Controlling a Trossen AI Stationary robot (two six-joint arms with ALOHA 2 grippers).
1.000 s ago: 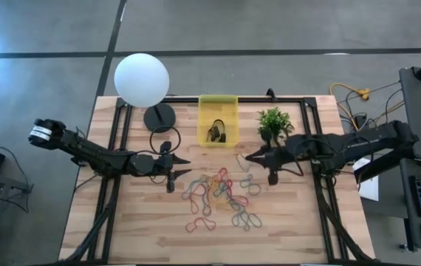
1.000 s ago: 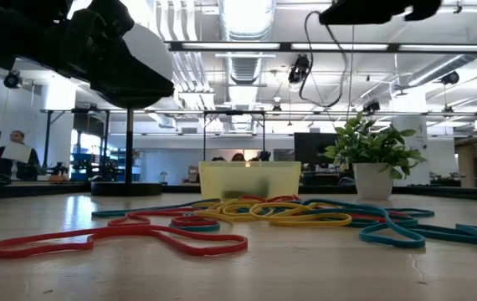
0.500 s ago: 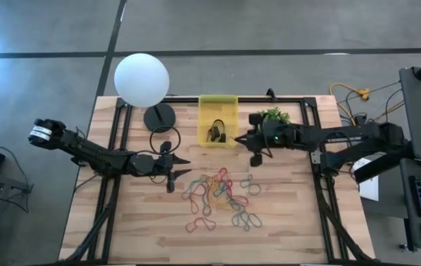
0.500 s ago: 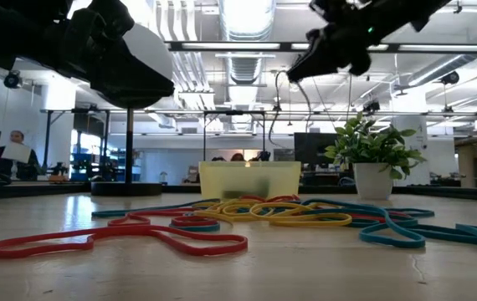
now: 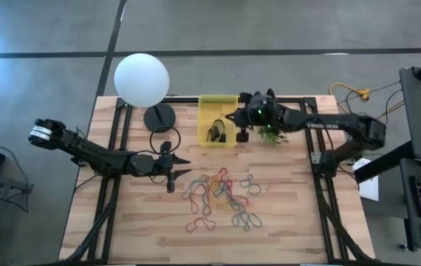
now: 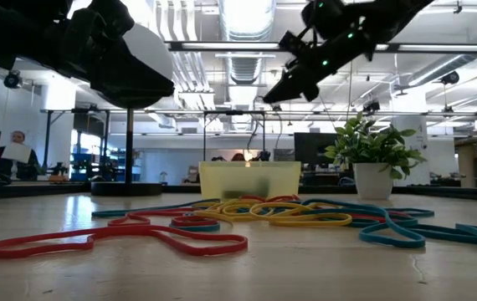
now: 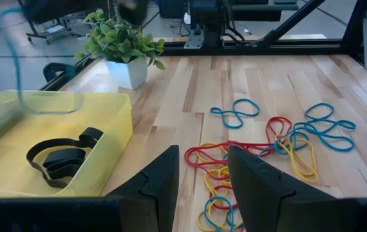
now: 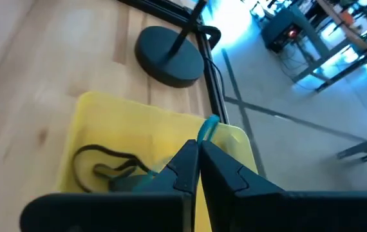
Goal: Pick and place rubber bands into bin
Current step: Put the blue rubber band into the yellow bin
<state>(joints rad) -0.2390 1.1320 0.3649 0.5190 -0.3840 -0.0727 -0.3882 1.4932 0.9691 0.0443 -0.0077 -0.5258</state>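
A heap of coloured rubber bands (image 5: 221, 196) lies on the wooden table's middle. The yellow bin (image 5: 218, 103) stands at the far edge, with black bands (image 5: 216, 134) lying on its floor. My right gripper (image 5: 234, 118) hovers over the bin's right wall, shut on a teal rubber band (image 8: 208, 125). That band also shows as a blurred blue loop (image 7: 15, 64) above the bin in the left wrist view. My left gripper (image 5: 187, 167) waits open above the table, left of the heap, nothing between its fingers (image 7: 170, 177). My right gripper pinches the teal band between its two shut fingers; a short bend of the band (image 8: 209, 122) sticks out past the fingertips. The fingers slant down from the table's right side. The band hangs slack below them (image 6: 260, 138), clear of the table, over the bin.
A white globe lamp (image 5: 142, 80) on a black round base (image 5: 159, 117) stands left of the bin. A small green plant (image 5: 273, 122) in a white pot stands right of it, under my right arm. Black frame rails (image 5: 118, 140) run along the table's sides. A person (image 6: 17, 144) sits far behind.
My right gripper, shut on the teal band, has swung from above the right side of the heap toward the table's far edge and left, tipping down, and now stands over the bin. The band has travelled with it, hanging.
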